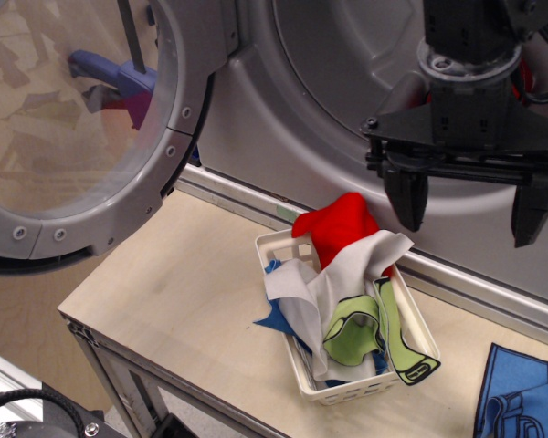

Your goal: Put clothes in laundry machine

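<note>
We see a white slatted basket (303,379) on the pale wood counter (178,292), holding bright red cloth (338,228), white-grey cloth (333,278) and lime green cloth edged in black (356,333). Blue cloth (516,397) lies apart. The laundry machine (320,100) is grey, the hand (470,201) black.

A small white slatted plastic basket (297,363) sits near the front edge of a pale plywood worktop (178,292). A metal frame (119,370) carries the worktop, and black cable (18,399) loops at the lower left corner.
</note>
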You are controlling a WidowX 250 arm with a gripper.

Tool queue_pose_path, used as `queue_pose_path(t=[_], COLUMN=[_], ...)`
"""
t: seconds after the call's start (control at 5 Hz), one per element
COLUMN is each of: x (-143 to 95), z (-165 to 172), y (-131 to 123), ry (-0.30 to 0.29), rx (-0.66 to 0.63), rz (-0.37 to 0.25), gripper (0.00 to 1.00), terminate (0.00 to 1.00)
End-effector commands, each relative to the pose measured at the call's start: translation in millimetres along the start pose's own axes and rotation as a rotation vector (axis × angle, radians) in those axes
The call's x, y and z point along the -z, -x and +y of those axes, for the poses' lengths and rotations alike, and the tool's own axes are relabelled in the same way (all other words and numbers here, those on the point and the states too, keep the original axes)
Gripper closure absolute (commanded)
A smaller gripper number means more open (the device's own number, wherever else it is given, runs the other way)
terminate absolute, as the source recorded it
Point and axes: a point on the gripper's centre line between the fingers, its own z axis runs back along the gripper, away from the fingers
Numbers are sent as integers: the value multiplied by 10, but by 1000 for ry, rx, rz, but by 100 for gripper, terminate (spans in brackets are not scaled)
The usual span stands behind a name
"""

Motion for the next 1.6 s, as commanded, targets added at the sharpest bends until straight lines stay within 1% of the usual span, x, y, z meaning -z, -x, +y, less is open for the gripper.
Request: queue_pose_path(t=[0.0,0.2,0.4,0.6,0.8,1.0,1.2,1.4], x=[0,26,126,170,198,473,591,684], z=[0,324,639,994,1233,1353,1234,1129], y=[0,98,138,71,41,38,1,0], ry=[0,-13,-56,-80,-83,-61,7,35], rx=[0,-131,-221,-268,-230,-128,-133,-157], rz=[0,4,-21,-46,-38,-18,11,22], gripper=[0,0,0,0,0,0,0,0], terminate=[0,0,0,0,0,0,0,0])
